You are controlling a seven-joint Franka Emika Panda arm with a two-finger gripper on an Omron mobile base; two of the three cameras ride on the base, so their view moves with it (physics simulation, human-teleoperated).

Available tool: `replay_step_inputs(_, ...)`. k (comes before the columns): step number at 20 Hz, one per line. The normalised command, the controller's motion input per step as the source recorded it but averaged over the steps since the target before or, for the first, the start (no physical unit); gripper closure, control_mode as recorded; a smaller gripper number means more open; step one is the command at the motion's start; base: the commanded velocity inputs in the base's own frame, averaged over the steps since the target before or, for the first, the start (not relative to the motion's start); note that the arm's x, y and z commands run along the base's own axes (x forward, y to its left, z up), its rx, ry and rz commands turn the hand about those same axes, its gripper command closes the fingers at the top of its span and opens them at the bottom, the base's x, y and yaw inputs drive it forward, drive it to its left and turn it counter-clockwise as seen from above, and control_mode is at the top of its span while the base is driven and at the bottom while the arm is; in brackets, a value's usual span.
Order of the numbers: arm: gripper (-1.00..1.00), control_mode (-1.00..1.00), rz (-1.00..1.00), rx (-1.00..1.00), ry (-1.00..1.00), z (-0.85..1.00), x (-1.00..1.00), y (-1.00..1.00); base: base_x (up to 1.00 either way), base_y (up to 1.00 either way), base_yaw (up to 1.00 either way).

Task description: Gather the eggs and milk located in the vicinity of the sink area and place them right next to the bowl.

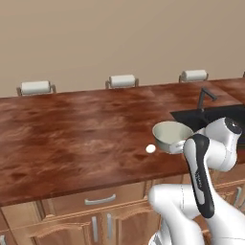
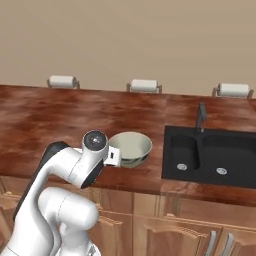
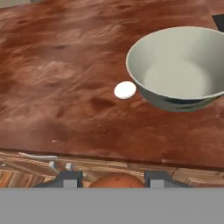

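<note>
The orange-brown egg [image 3: 117,181] sits between the two dark fingertips of the gripper [image 3: 114,180], which is closed on it and holds it above the front edge of the wooden counter [image 3: 65,65], over the cabinet fronts below. Only the egg's rounded upper part shows (the rest is cut off at the bottom of the hand view); it is smooth, warm brown with a slightly lighter top. Ahead of the gripper on the counter lies a white egg [image 3: 125,90], just beside the grey-green bowl [image 3: 179,65], whether touching or not cannot be told. The bowl is deep, round, pale inside with a lighter rim, and stands upright near the black double-basin sink [image 2: 210,155] with its thin dark faucet [image 2: 201,117].
</note>
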Motion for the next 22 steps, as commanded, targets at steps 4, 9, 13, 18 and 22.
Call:
replay_step_inputs(4,1.0,1.0,0.0,0.0,0.0,0.0,0.0,0.0,0.54,0.0,0.0)
replay_step_inputs(9,1.0,1.0,0.0,0.0,0.0,0.0,0.0,0.0,0.36,0.0,0.0)
replay_step_inputs(13,1.0,1.0,0.0,0.0,0.0,0.0,0.0,0.0,0.15,0.0,0.0)
replay_step_inputs(18,1.0,-1.0,0.0,0.0,0.0,0.0,0.07,0.0,0.0,0.0,0.0)
replay_step_inputs(22,1.0,-1.0,0.0,0.0,0.0,0.0,0.01,-0.01,0.0,0.0,0.0)
